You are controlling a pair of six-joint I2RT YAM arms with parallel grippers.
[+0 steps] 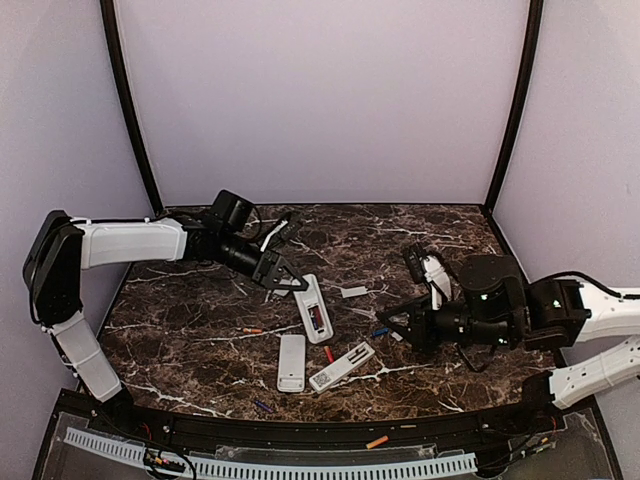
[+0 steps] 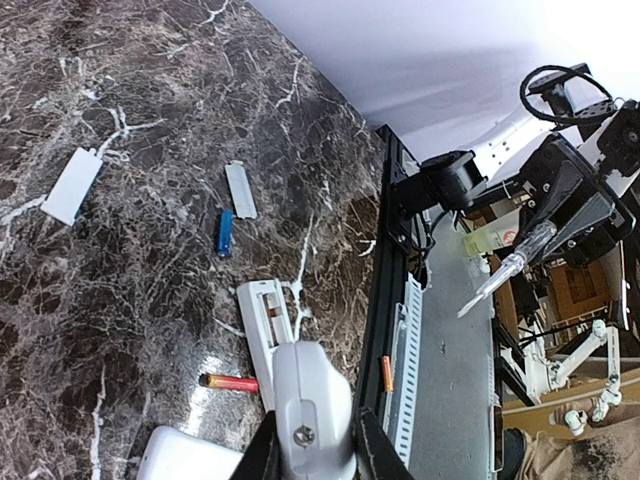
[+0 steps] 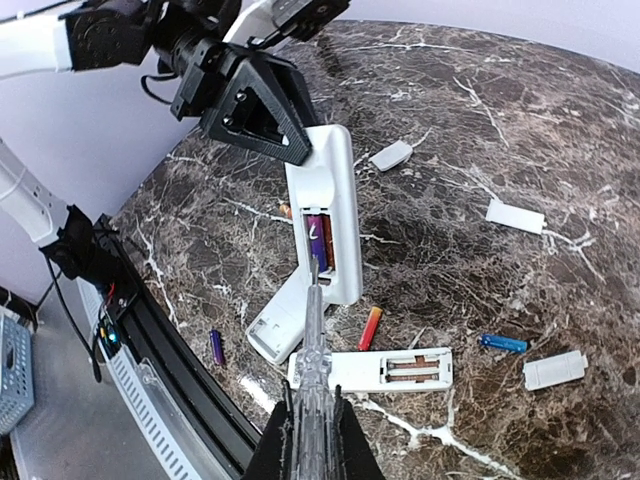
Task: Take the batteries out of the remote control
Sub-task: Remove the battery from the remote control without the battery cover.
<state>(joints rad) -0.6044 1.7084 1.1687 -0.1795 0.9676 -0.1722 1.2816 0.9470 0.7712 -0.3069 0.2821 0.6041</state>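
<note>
While left tool [image 1: 285, 285] clamps one remote [image 3: 330, 180] of three, right tool [image 1: 408, 326] pinches one screwdriver [image 3: 315, 340]; five batteries [image 3: 371, 327] lie loose.

White remote [image 3: 335, 180] held in the air back-up, cover off, purple battery [image 3: 317, 238] seated in the open bay with a reddish cell [image 3: 329, 245] alongside. Second remote [image 3: 372, 372] just nearer, lying crosswise, bay open. Loose around them: red-orange battery [image 3: 370, 327] between the two, blue battery [image 3: 502, 343] off right, small purple battery [image 3: 217, 347] apart, near left.

The left end effector [image 1: 281, 278] grips the farthest white remote [image 1: 316, 310] above the marble table [image 1: 180, 320].
</note>
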